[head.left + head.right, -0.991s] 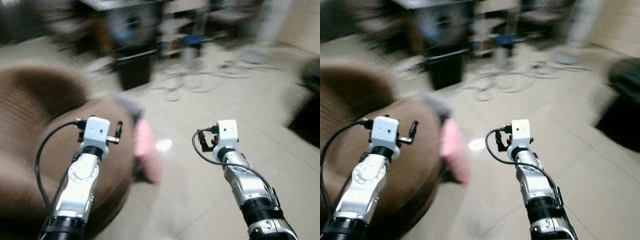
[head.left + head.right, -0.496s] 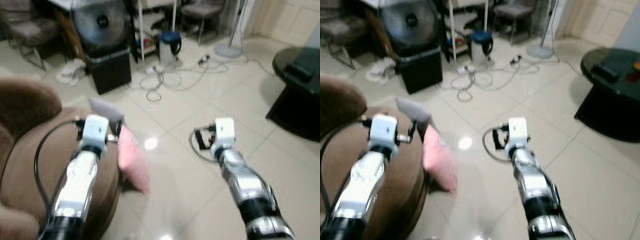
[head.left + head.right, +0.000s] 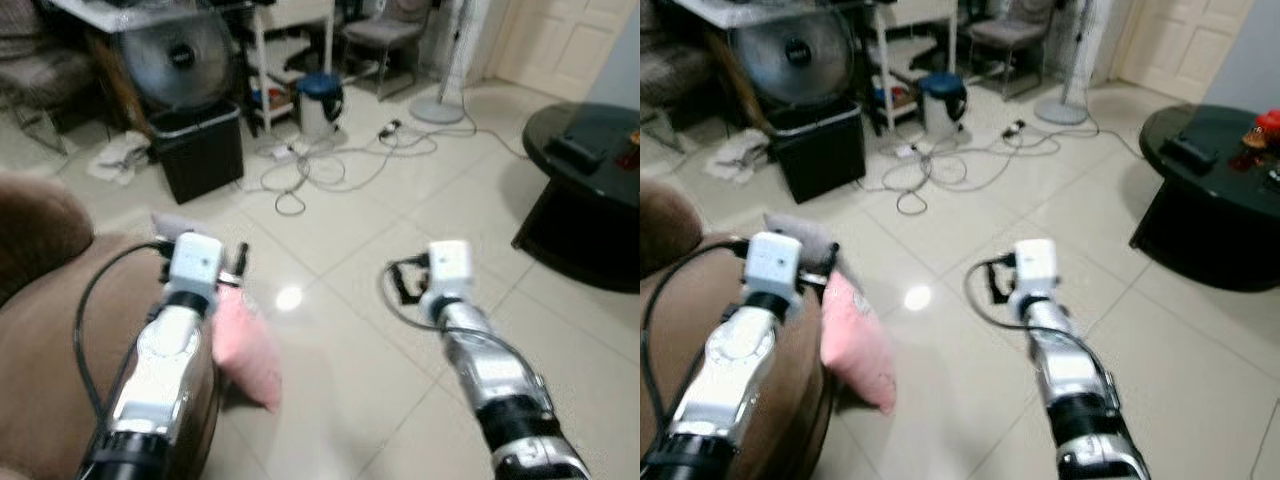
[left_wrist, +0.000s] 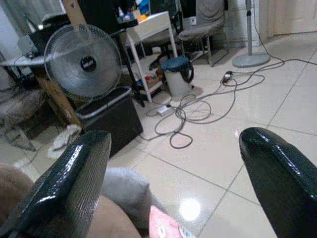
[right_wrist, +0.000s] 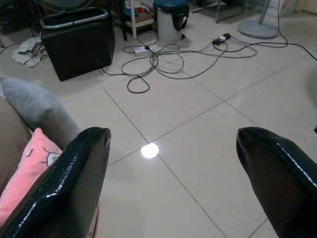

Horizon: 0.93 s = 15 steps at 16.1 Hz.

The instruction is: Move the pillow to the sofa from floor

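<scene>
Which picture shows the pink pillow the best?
The right eye view: there the pink pillow stands whole on the floor, leaning against the brown sofa. The left eye view shows it too, partly behind the left arm. The right wrist view catches a pink corner beside a finger; the left wrist view just a sliver.

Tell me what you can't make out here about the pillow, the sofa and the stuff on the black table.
- Pink pillow: its near side is hidden behind the left arm and the sofa in the eye views; whether it stands on the floor or leans on the sofa is unclear.
- Grey pillow: lower part hidden by the sofa.
- Sofa: cut off by the picture's edge.
- Red things on the black table: too small and cut off.
</scene>
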{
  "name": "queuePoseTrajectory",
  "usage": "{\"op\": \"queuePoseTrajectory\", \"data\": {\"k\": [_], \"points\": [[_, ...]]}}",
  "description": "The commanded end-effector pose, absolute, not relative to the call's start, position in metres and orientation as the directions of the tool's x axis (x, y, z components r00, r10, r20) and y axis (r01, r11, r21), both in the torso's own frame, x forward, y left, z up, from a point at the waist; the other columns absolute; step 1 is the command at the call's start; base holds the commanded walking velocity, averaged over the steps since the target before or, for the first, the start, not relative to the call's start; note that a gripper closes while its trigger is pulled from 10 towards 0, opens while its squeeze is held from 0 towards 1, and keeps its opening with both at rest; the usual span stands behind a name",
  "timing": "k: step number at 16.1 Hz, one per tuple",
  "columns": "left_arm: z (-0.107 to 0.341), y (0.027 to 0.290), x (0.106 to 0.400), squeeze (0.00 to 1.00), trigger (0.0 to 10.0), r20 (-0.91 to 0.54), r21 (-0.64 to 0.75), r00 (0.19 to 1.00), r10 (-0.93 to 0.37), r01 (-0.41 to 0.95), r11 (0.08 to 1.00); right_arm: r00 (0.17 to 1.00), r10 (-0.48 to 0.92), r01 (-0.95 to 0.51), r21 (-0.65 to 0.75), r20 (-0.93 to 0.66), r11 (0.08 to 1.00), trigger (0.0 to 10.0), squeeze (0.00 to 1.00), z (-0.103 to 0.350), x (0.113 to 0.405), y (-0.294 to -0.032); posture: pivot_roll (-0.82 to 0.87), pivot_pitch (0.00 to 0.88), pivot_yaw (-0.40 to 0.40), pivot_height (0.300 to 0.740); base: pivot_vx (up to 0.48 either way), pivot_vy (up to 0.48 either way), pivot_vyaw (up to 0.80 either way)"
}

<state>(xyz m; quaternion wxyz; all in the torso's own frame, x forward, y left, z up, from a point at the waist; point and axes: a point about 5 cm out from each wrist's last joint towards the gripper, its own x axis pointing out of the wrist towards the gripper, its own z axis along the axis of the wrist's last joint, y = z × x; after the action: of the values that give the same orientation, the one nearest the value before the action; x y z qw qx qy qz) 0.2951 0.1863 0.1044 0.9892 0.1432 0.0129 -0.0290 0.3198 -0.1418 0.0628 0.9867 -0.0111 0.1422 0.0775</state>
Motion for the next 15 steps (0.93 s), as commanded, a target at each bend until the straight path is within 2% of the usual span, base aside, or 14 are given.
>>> {"op": "queuePoseTrajectory", "data": {"k": [1, 4, 11, 15], "points": [[0.1036, 0.1803, 0.2957, 0.0, 10.0, -0.04, 0.273, 0.997, -0.071, 0.08, 0.959, 0.951, 0.131, -0.146, -0.033, -0.282, 0.989, 10.0, 0.0, 0.0648, 0.3204, -0.1532, 0.02, 0.0, 0.003, 0.74, 0.341, 0.0, 0.0], [0.1031, 0.1803, 0.2952, 0.0, 10.0, -0.043, 0.271, 0.997, -0.07, 0.079, 0.959, 0.949, 0.14, -0.156, -0.037, -0.282, 0.987, 10.0, 0.0, 0.0648, 0.3206, -0.1528, 0.02, 0.0, 0.003, 0.74, 0.34, 0.0, 0.8], [0.1025, 0.1802, 0.2951, 0.0, 10.0, -0.048, 0.272, 0.996, -0.077, 0.087, 0.958, 0.948, 0.135, -0.148, -0.025, -0.287, 0.989, 10.0, 0.0, 0.0632, 0.3196, -0.1534, 0.02, 0.0, 0.001, 0.74, 0.344, 0.0, 0.0], [0.1014, 0.1807, 0.2943, 0.0, 10.0, -0.052, 0.271, 0.996, -0.077, 0.088, 0.959, 0.945, 0.15, -0.17, -0.045, -0.292, 0.984, 10.0, 0.0, 0.0624, 0.3188, -0.1516, 0.02, 0.0, 0.001, 0.74, 0.352, 0.0, 0.78]]}}
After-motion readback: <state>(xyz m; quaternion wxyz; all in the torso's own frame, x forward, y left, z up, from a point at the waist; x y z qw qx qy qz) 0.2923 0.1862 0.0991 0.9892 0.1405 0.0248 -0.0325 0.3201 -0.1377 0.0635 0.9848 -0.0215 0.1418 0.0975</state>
